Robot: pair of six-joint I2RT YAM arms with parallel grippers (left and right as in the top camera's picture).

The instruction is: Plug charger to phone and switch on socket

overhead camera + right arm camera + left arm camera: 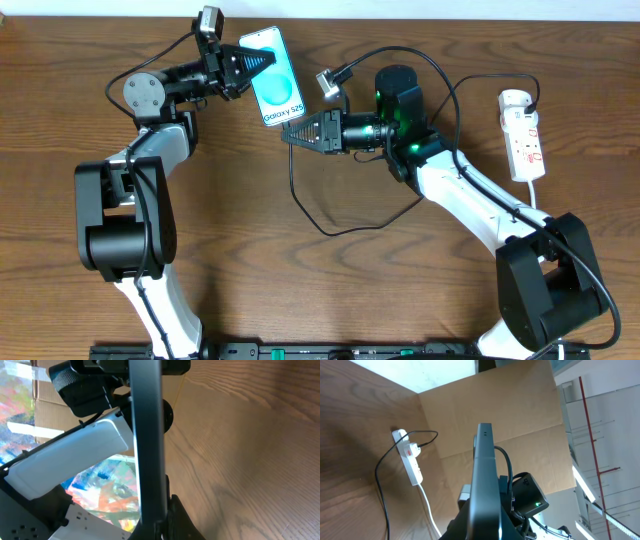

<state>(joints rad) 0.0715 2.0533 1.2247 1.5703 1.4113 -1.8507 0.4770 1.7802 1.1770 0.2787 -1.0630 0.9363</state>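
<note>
The phone (273, 75), cyan screen up with its white text band at the near end, is held off the table at the back. My left gripper (254, 62) is shut on its far left edge; the left wrist view shows the phone (486, 485) edge-on in the jaws. My right gripper (293, 133) is shut at the phone's near end, where the thin black charger cable (330, 231) ends; the plug tip itself is hidden. The right wrist view shows the phone (146, 435) edge-on. The socket (524, 135) lies at the far right with the charger's white plug (531, 100) in it.
The charger cable loops over the table between the arms. My right gripper's silver wrist camera, with its thicker black cable, is right of the phone. The socket (410, 457) and its white cord (429, 510) show in the left wrist view. Cardboard stands behind the table.
</note>
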